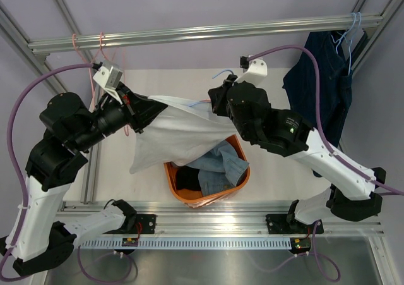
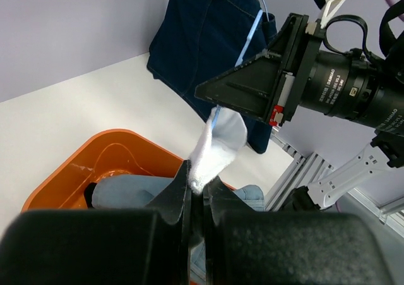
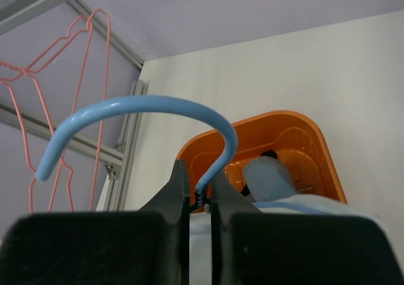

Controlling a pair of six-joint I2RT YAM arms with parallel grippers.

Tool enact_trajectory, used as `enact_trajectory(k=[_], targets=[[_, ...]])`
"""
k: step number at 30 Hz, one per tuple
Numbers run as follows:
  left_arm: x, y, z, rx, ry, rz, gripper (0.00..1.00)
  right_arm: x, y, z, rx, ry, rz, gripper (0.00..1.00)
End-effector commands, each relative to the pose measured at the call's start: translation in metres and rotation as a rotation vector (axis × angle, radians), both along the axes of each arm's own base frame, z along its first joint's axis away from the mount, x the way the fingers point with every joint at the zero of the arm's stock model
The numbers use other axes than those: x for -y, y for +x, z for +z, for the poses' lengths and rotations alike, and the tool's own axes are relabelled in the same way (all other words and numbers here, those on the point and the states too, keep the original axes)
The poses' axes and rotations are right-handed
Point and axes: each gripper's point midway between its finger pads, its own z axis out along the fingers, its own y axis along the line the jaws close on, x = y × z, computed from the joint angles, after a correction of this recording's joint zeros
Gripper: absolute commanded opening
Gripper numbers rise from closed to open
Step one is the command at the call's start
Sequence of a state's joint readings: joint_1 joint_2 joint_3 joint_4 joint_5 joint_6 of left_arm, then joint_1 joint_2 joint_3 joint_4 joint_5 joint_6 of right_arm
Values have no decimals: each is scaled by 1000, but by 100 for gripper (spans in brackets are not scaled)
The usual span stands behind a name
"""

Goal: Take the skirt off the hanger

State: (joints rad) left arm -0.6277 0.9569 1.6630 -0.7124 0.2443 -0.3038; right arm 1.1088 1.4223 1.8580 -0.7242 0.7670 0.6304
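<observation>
2 arms reach in over the white tabletop, and 1 garment is stretched between them. This is the skirt, which looks pale, almost white, from above. It is held up in the air, its top edge running from claw to claw and its lower part sagging toward the basket.

The left claw is pressed together on a fold of the skirt's edge. The right claw is pinched on the twisted neck of 1 light-blue wire hanger, just under its hook. Only the hook, neck and part of one arm show, as the rest of the hanger is covered by cloth. No buttons or waistband can be made out on the skirt.

The 1 orange basket holds light-blue denim cloth and 1 black garment. The skirt's lower edge meets the denim, and whether that denim is part of the skirt cannot be told. The basket's far side is hidden under the skirt in the top view.

2 pink hangers hang bare on the rail at the left, their lower parts behind the left arm. At the right end, dark navy jeans hang from light-blue hangers, which are too bunched together to count.
</observation>
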Motion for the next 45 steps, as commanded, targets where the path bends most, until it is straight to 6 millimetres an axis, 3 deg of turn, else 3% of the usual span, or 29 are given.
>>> enact_trajectory(k=[1, 5, 6, 7, 10, 11, 14, 20, 23, 25, 26, 27, 28, 29, 36, 37, 39, 40, 41, 45], targets=[[-4, -8, 38, 112, -83, -5, 0, 16, 8, 18, 80, -11, -96, 0], [-2, -11, 25, 83, -59, -28, 0, 35, 5, 32, 151, -37, -111, 0], [-1, -12, 20, 70, -46, -33, 3, 32, 3, 34, 169, -35, -77, 0], [-1, -13, 17, 65, -41, -40, 13, 33, 1, 35, 178, -37, -67, 0], [2, -18, 6, 39, -15, -74, 17, 37, -3, 38, 203, -76, -29, 0], [3, -20, 3, 30, -10, -83, 17, 42, -3, 39, 196, -85, -42, 0], [5, -26, -4, 16, -4, -117, 0, 60, 2, 39, 160, -87, -82, 0], [0, -24, -13, 6, -5, -82, 0, 68, 0, 49, 167, -94, -73, 0], [3, -34, -10, 25, -23, -133, 0, 67, 2, 48, 158, -115, -80, 0], [8, -49, 2, 69, -66, -213, 0, 65, 3, 46, 158, -121, -74, 0], [9, -52, 5, 74, -72, -230, 10, 64, 3, 47, 161, -121, -71, 0], [9, -55, 5, 75, -69, -244, 36, 62, 3, 46, 160, -124, -60, 0], [8, -58, 6, 83, -69, -247, 86, 61, 2, 50, 164, -118, -53, 0], [6, -61, 7, 103, -62, -254, 99, 60, 1, 48, 155, -132, -42, 0], [-2, -77, -4, 174, -38, -285, 99, 72, -7, 62, 135, -152, -23, 0], [0, -75, -11, 160, -26, -287, 99, 76, -10, 73, 144, -125, -20, 0], [2, -71, -24, 123, 3, -282, 99, 73, -12, 70, 118, -147, 5, 0], [5, -68, -33, 100, 17, -288, 99, 78, -15, 83, 130, -122, 2, 0], [7, -69, -37, 90, 21, -310, 99, 73, -14, 77, 112, -150, 16, 0], [14, -65, -46, 63, 17, -327, 99, 70, -13, 83, 116, -145, 21, 0]])
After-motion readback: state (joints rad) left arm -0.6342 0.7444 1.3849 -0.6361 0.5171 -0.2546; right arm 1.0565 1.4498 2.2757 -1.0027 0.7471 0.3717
